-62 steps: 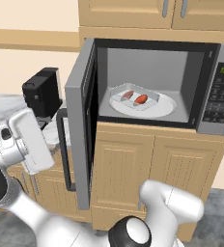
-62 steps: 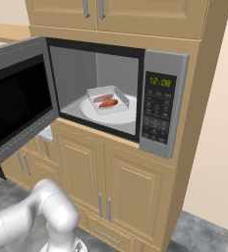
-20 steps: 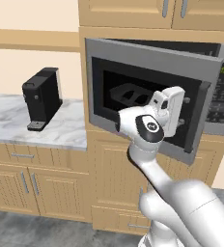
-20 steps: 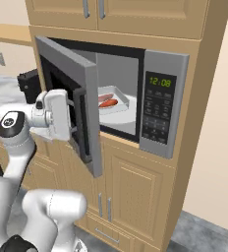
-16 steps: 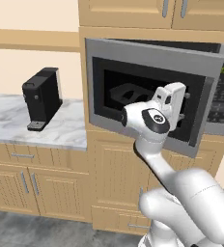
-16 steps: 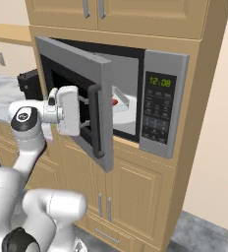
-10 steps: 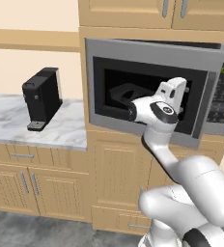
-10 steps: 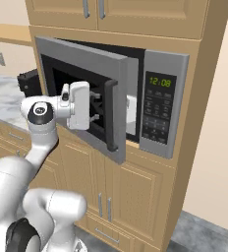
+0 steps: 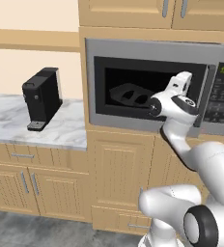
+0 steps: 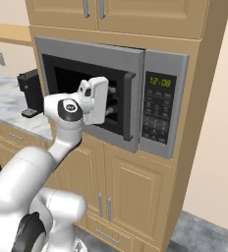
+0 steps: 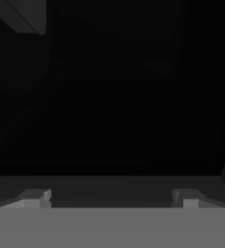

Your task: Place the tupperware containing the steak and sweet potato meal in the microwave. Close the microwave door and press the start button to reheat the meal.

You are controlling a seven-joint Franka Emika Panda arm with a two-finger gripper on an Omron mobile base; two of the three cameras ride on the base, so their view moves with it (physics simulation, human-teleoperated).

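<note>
Swung almost shut since a few seconds ago: microwave door (image 10: 89, 93), pushed by hand (image 10: 107, 102) pressed flat against dark glass, fingers spread apart, nothing held. Tupperware (image 9: 129, 93) dimly visible inside microwave (image 9: 157, 87), at 9 o'clock from hand. Door likely stiff, hinged, light to swing; best pushed near handle (image 10: 129, 106).

The microwave door (image 9: 147, 87) has swung from wide open to almost shut, with the pincer (image 10: 108, 104) pressed against its glass.
</note>
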